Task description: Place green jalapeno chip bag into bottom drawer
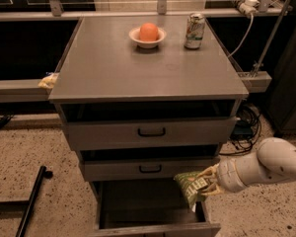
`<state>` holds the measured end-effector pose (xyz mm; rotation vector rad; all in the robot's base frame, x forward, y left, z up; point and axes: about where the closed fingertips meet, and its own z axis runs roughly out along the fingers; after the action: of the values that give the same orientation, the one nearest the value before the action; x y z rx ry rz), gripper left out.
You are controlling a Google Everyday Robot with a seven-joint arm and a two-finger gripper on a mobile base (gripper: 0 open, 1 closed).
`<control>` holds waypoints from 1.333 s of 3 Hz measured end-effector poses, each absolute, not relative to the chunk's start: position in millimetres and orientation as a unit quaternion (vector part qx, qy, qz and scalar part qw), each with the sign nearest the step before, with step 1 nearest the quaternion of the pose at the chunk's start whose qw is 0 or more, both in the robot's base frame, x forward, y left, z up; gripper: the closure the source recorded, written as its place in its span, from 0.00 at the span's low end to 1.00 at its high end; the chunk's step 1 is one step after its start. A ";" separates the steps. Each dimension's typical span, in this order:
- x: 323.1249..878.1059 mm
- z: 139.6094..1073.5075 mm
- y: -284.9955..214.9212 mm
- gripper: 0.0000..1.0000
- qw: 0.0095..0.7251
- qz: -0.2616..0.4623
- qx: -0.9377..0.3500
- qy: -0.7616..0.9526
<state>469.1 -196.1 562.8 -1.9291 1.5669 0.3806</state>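
The green jalapeno chip bag [191, 186], olive-green with pale markings, hangs over the right side of the open bottom drawer [153, 228]. My gripper [208, 181] reaches in from the right on a white arm and is shut on the bag's right end. The bag is held above the drawer's grey inside, just below the middle drawer's front. The bottom drawer is pulled out toward the camera.
The grey cabinet top [113, 68] holds a white bowl with an orange fruit [148, 32] and a green-and-silver soda can [194, 30]. Two upper drawers with black handles [151, 131] stand slightly open. A black bar [32, 196] lies on the floor at left. Cables [244, 125] lie at right.
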 end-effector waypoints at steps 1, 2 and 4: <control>477.5 488.7 -204.6 1.00 0.294 0.174 -0.717 0.608; 477.7 491.7 -204.2 1.00 0.295 0.172 -0.718 0.607; 498.4 389.0 -205.5 1.00 0.317 0.178 -0.729 0.579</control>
<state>498.4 -205.5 389.0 -1.9194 1.5251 0.4686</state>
